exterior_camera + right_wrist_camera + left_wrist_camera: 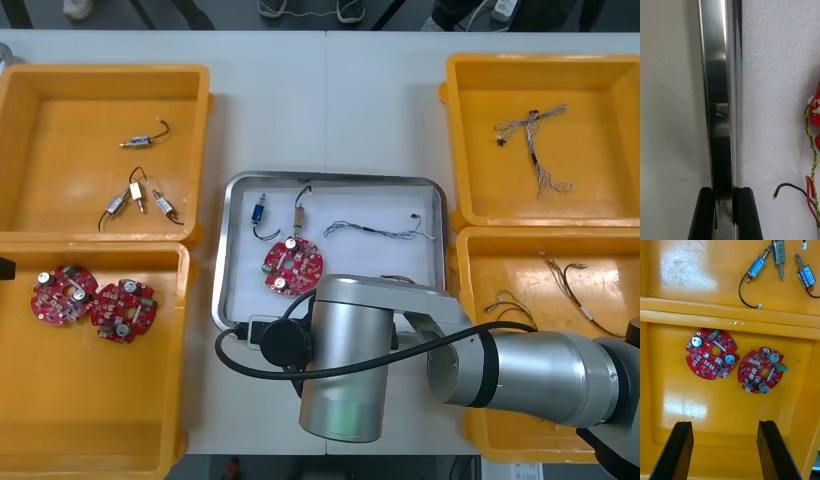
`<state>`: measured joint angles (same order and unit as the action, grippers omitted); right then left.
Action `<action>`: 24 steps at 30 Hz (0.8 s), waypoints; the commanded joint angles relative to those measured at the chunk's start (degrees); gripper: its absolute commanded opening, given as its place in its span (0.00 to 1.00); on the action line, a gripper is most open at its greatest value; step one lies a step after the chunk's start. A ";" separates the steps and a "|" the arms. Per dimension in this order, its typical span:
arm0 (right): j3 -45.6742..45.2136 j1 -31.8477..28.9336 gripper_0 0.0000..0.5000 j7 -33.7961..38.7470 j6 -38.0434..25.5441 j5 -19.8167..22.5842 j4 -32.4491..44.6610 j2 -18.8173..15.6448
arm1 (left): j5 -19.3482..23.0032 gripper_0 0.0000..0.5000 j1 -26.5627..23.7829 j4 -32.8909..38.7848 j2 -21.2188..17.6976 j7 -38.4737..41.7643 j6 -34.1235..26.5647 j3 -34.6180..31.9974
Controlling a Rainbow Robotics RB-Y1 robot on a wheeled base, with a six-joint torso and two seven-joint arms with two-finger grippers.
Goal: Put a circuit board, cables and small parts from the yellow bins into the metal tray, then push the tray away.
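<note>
The metal tray (228, 250) lies mid-table, white inside. It holds a red circuit board (293, 266), two small metal parts (258, 212) and a blue and white cable (375, 231). My right arm (345, 360) covers the tray's near edge. In the right wrist view my right gripper (723, 191) is shut on the tray's shiny rim (720, 112), one finger on each side of it. A red and yellow cable (810, 142) and a black cable (790, 186) lie inside by the board's edge (816, 107). My left gripper (724, 427) hangs open over two circuit boards (712, 354).
The near left bin (100, 420) holds the two boards (62, 295); the far left bin (60, 110) holds small metal parts (140, 200). Cables (535, 140) lie in the far right bin (600, 90), and more cables (560, 285) lie in the near right bin (520, 255). Bare table lies beyond the tray.
</note>
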<state>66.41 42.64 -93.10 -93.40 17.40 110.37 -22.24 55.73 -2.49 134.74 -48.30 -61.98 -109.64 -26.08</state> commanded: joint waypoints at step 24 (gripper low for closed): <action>3.20 5.18 0.06 -0.77 -1.53 -1.93 2.75 -0.17 | -0.54 1.00 1.08 1.14 -2.42 -4.55 -0.36 -0.20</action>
<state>68.83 45.21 -93.10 -94.51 16.23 110.92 -22.25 55.73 -2.49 134.74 -48.30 -61.99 -109.64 -26.08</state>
